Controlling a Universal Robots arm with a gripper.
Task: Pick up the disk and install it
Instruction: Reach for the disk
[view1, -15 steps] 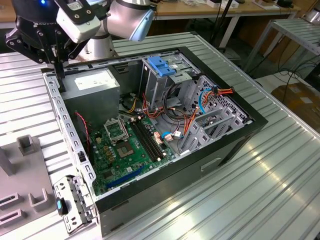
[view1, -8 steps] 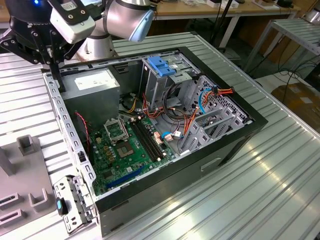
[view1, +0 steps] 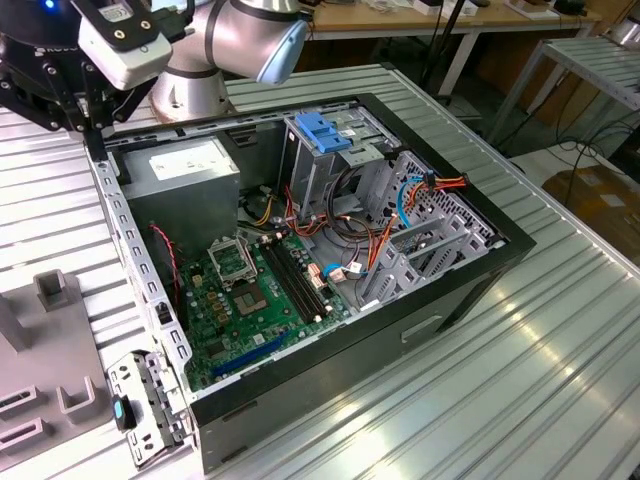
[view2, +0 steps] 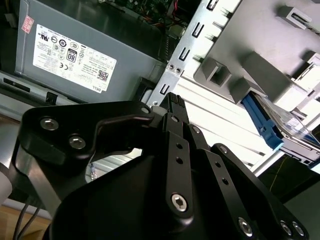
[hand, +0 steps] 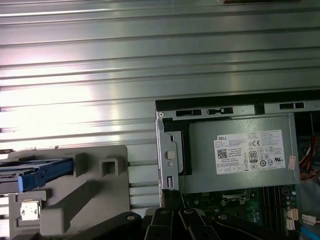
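Disk (hand: 45, 174): runs off the frame edge in both wrist views; its label cannot be read (the blue edging shows plainly).
Grey fixture (view1: 70, 350): cut by the exterior view's left edge; its posts hide part of the disk.
Gripper (view2: 169, 102): black body runs off the frame edge in both wrist views.
Arm (view1: 230, 40): cropped at the exterior view's top.
Power supply (hand: 240, 150): sticker print too small to tell.
Motherboard (view1: 250, 300): near strip hidden behind the case wall (view1: 300, 390).

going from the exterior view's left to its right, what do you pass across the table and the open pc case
grey holder tray → grey power supply box → blue-handled drive cage → orange cables
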